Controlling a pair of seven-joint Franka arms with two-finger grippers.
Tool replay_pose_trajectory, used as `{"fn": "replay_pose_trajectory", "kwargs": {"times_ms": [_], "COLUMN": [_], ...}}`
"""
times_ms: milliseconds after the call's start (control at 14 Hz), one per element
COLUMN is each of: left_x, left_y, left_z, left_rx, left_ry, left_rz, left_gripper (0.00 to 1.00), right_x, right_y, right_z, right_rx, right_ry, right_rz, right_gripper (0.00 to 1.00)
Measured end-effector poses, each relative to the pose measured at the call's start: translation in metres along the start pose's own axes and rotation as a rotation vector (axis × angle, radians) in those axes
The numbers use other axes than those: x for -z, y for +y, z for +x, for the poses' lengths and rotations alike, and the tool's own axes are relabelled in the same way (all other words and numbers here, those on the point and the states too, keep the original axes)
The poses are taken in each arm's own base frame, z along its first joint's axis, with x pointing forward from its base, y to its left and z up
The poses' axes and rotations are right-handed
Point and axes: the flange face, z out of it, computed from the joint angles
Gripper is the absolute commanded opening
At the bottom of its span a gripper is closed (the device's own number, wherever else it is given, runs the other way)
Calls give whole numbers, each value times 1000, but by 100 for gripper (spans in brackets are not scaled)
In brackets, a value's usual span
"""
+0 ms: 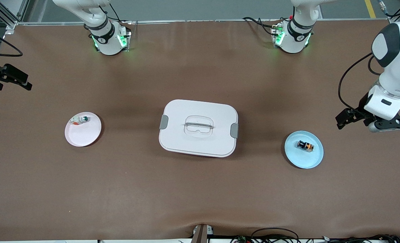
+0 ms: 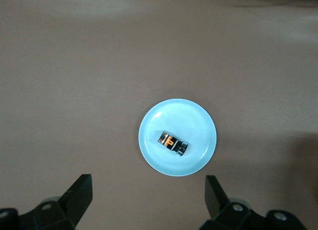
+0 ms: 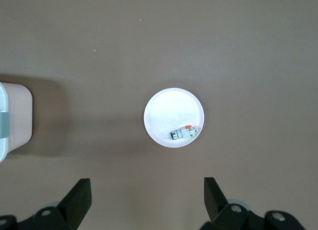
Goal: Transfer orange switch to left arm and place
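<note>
The brown table carried the box at its middle, lid on and grey clips at both short ends. Toward the left arm's end of the table from the box lay the blue plate, and the orange switch rested on it, on its side. Toward the right arm's end from the box lay the pink plate, with a small white-and-green component near its rim.

The left gripper hung high over the table's end past the blue plate, fingers spread wide and holding nothing. The right gripper hung high over the table's other end, past the pink plate from the box, likewise wide and empty.
</note>
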Motion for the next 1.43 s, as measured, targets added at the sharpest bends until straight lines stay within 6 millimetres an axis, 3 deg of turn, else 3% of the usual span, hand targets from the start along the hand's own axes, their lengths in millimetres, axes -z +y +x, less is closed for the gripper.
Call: {"fn": "replay_pose_trajectory", "kwargs": {"times_ms": [357, 1429], "left_x": [9, 134], "left_y": [1, -7], "left_z": [-2, 2], "left_rx": [0, 35], "left_ry": [-10, -82], "left_rz": [10, -16], "left_gripper": [100, 100], "right_x": [0, 1], "right_y": [0, -6], "right_z": [0, 1], "right_rx": [1, 11], "right_ry": [0, 5], "right_rz": [0, -1], "right_gripper": [100, 100]}}
